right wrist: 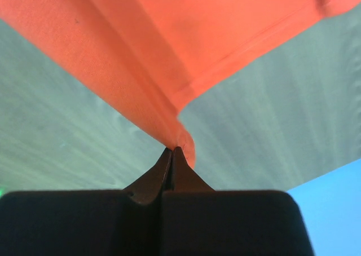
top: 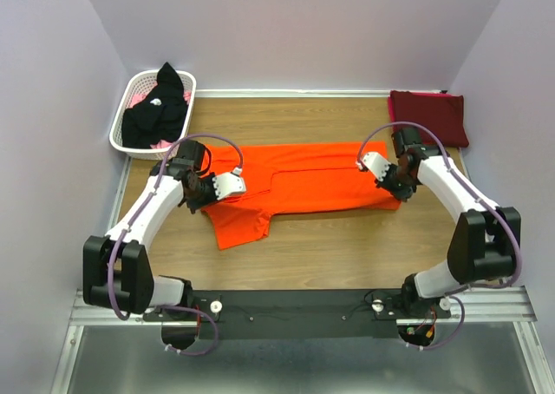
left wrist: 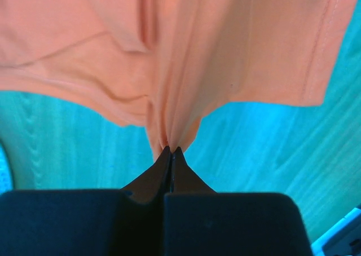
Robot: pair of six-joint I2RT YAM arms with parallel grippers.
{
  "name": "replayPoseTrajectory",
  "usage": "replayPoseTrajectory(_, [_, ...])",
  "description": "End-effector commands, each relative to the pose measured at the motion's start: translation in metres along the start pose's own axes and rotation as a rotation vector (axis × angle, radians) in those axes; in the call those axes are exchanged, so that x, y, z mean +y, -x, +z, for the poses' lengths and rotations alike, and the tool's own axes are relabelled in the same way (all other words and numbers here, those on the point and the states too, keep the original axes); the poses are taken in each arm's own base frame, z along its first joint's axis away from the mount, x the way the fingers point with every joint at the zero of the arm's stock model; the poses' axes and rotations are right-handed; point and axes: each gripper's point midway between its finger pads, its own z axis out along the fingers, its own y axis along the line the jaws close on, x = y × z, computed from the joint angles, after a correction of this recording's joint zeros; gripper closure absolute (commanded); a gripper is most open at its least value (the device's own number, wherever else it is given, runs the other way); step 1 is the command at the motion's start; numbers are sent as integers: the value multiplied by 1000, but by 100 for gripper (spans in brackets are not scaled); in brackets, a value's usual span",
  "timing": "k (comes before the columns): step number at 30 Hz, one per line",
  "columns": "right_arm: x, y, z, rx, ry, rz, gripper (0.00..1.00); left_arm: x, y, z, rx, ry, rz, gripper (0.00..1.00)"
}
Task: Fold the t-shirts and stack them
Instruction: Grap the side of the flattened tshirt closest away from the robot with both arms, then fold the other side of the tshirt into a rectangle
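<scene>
The orange t-shirt lies lengthways across the middle of the wooden worktop. It is partly folded into a long band, and one loose flap spills out toward 7 o'clock. At its 9 o'clock end your left jaws are closed tight on a gathered pinch of cloth, which fans away from the tips in pleats. At its 3 o'clock end your right jaws are clamped on a doubled hem corner, and bare wood shows beyond it. This looks like the middle of a lengthwise fold. To do it well, carry both ends at the same height and pace, and keep the band lightly taut so it neither sags nor twists. Line the carried edge up with the opposite edge before you lower it. The flap at 7 o'clock will probably need tucking in so the finished shape is square. Let go only once the cloth rests flat. Farther out, the maroon t-shirt sits folded at 1 o'clock, probably the base of the stack. The black t-shirt is heaped in the white basket at 10 o'clock.
</scene>
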Motion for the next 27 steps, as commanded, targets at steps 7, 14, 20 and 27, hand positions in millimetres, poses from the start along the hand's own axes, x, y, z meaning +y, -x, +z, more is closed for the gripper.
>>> replayPoseTrajectory(7, [-47,22,9,22,-7,-56,100,51,19,4,-30,-3,-19,100])
replayPoseTrajectory(14, [-70,37,20,20,-6,-72,100,77,22,17,-20,-1,-29,100])
replayPoseTrajectory(20, [-82,41,37,43,12,-87,99,90,19,32,-6,-10,-39,100])
replayPoseTrajectory(27, [-95,46,52,51,23,-87,99,101,14,40,1,-9,-57,100])
